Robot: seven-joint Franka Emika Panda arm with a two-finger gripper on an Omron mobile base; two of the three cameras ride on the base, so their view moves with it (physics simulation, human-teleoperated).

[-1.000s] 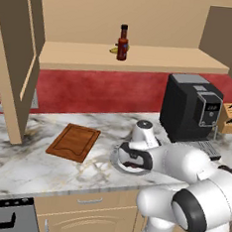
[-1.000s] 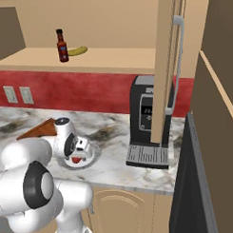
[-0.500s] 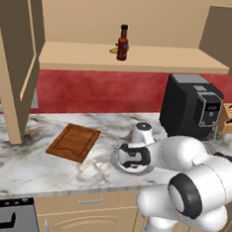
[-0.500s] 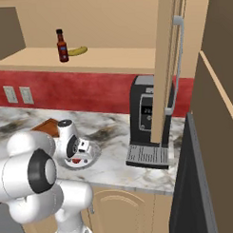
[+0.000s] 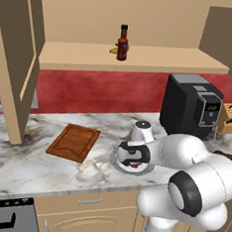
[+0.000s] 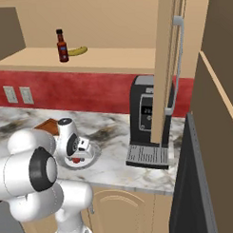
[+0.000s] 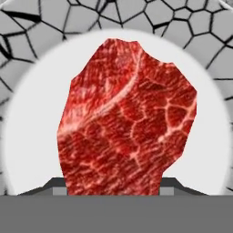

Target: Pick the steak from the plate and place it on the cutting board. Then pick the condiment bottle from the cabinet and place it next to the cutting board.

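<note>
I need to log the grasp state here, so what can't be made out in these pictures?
- Gripper opening: in the left base view the hand covers the fingers; in the hand view the steak hides all but slivers of the tips.
- Whether the steak is lifted or resting on the plate: no view settles it.
- Cutting board, right base view: mostly behind the arm.
- Condiment bottle label: too small to read.

Steak [image 7: 127, 118] on plate [image 7: 27, 136] (marbled red); cutting board [image 5: 74, 142] left, empty; bottle [image 5: 123, 43] upright in cabinet [image 5: 143, 58].
</note>
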